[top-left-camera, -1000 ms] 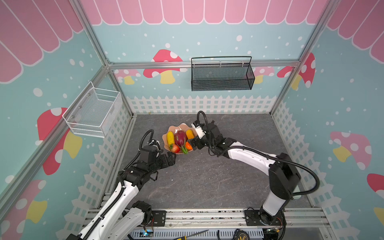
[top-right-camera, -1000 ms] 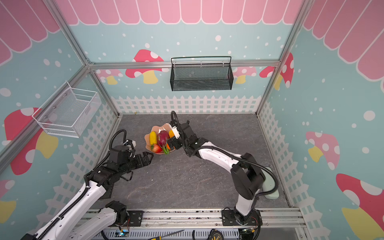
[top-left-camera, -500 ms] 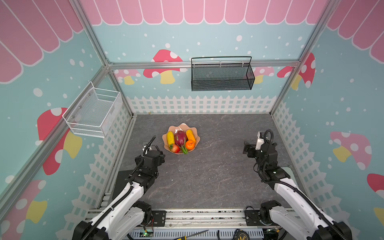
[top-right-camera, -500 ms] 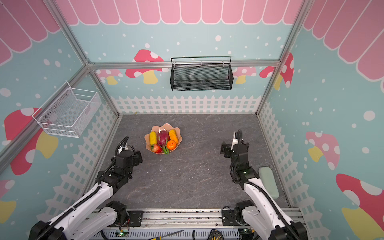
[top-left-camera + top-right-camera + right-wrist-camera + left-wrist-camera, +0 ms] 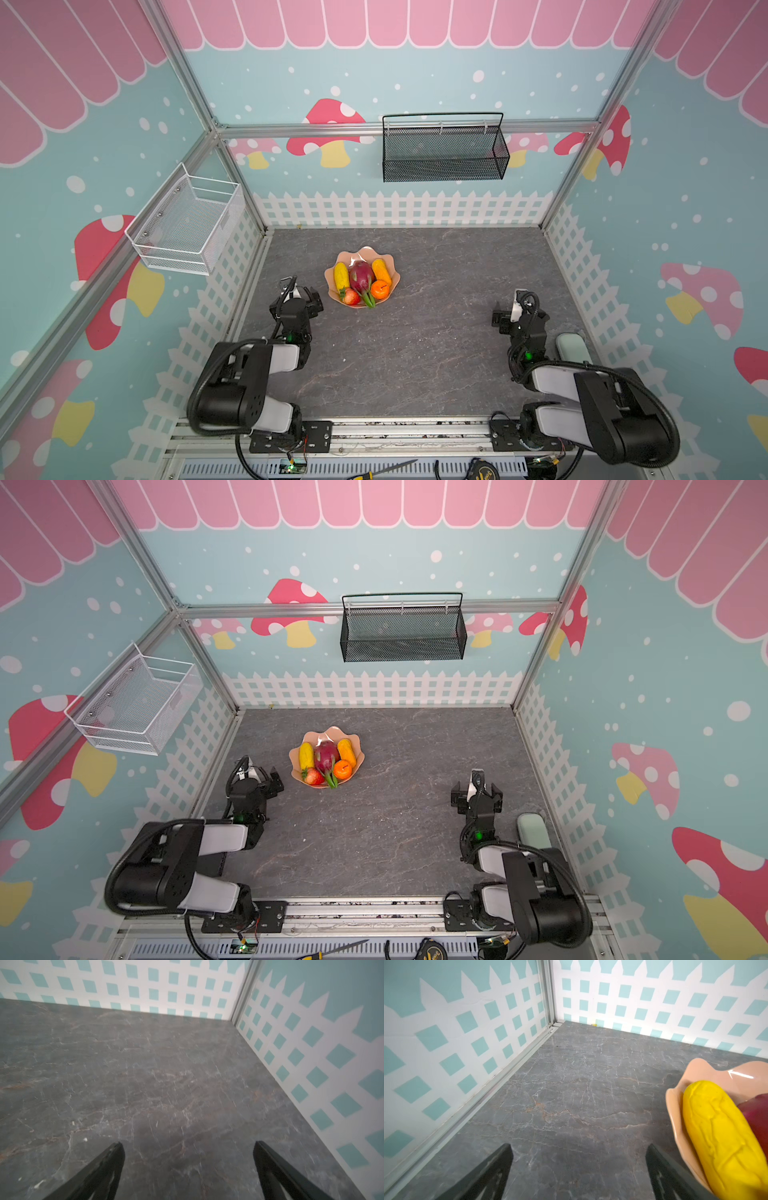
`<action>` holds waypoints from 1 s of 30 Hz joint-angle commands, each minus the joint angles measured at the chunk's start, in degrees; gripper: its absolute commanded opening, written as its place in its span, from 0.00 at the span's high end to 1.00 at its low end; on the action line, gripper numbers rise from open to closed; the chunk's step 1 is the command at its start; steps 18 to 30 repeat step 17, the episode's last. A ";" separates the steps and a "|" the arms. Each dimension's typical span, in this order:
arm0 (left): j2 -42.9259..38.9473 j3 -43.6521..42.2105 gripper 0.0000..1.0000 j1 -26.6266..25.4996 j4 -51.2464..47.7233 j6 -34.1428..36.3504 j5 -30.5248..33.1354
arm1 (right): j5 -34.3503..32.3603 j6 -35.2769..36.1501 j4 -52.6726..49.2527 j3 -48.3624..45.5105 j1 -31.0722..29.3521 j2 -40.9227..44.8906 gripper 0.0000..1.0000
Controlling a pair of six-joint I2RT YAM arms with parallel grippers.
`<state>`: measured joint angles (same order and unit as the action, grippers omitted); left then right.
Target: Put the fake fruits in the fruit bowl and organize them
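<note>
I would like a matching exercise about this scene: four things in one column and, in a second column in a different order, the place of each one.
Things
1. yellow oblong plastic fruit
2. magenta plastic dragon fruit with green tips
3. black mesh basket
4. white wire basket

Places
A. hanging on the back wall
B. in the middle of the peach-pink scalloped bowl
C. hanging on the left wall, as both top views show it
D. at the left side of the bowl in both top views

Pairs: 1-D, 2-B, 3-A, 4-C
</note>
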<state>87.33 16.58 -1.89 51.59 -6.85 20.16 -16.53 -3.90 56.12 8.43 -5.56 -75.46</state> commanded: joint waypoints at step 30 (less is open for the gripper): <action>0.47 2.74 0.00 -0.47 4.51 1.21 -0.79 | 11.33 4.73 18.77 2.97 4.86 -11.50 0.02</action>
